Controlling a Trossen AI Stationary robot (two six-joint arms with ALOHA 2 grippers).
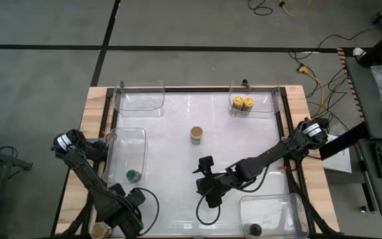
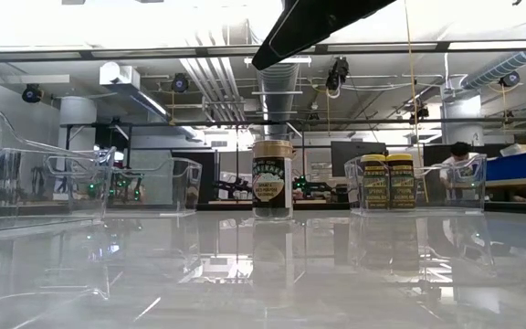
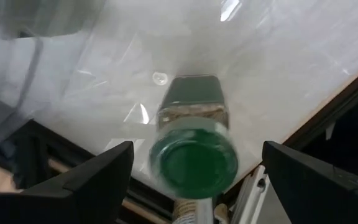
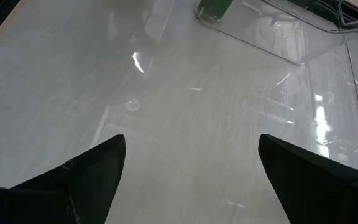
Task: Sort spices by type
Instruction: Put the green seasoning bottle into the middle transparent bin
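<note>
A green-lidded spice jar (image 3: pixel 194 158) stands upright on the table near its near-left corner. My left gripper (image 3: pixel 197 149) hangs above it, pointing down, open, a finger on either side of the lid and clear of it; in the high view that arm (image 1: pixel 130 202) hides this jar. Another green-lidded jar (image 1: pixel 132 175) stands in the left bin (image 1: pixel 115 153). A tan-lidded jar (image 1: pixel 196 135) stands at mid-table. Two yellow-lidded jars (image 1: pixel 243 103) stand in the far right bin, and a black-lidded one (image 1: pixel 254 230) in the near right bin. My right gripper (image 1: pixel 205 176) hovers open over bare table.
An empty clear bin (image 1: pixel 138 96) sits at the far left. Another tan-lidded jar (image 1: pixel 98 230) stands off the near-left corner by the wooden frame. The table's dark frame (image 3: pixel 328 106) runs close beside the jar under my left gripper. Bare tabletop lies between the bins.
</note>
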